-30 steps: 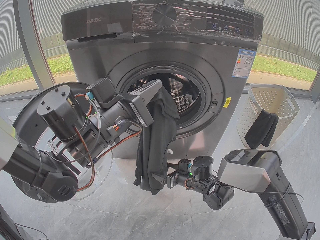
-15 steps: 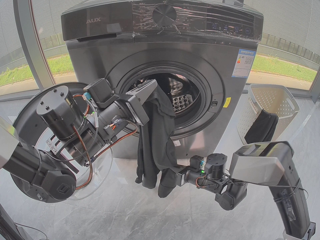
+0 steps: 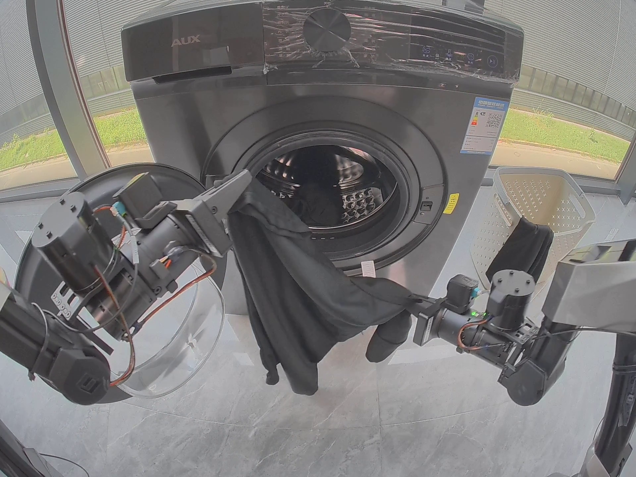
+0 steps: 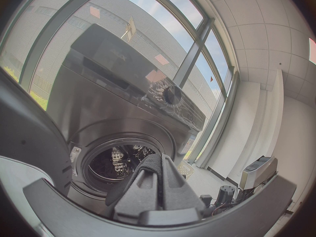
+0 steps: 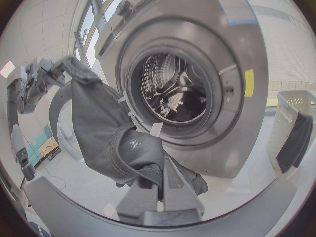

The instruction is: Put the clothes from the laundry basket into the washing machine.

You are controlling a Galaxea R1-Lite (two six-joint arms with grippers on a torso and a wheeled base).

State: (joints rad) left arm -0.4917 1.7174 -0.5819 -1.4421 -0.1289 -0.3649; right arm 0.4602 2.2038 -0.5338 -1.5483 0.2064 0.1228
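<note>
You have the left pincer [image 3: 240,181] at centre left of the head view, shut tight on the top edge of the dark garment [image 3: 298,286]; in the left wrist view the cloth sits pinched between the two fingers [image 4: 144,188] with no gap showing. The right pincer [image 3: 416,305] is at lower right of centre, also clamped on the same garment, gripping a bunched fold at its far corner; the right wrist view shows that fold squeezed between the closed fingers [image 5: 179,185].

The garment hangs stretched between your two pincers in front of the washer [image 3: 318,107], running from upper left down to lower right; its loose middle sags below that line, and a sleeve or leg dangles near the right pincer. It is outside the drum [image 3: 331,180], with part of the cloth crossing the lower left of the opening.

The washer door [image 3: 199,326] stands open, swung to the lower left of the frame behind the left arm. The basket [image 3: 530,175] sits on the floor at the right, just beside the washer; a second dark cloth [image 3: 522,254] is draped over its near rim.
</note>
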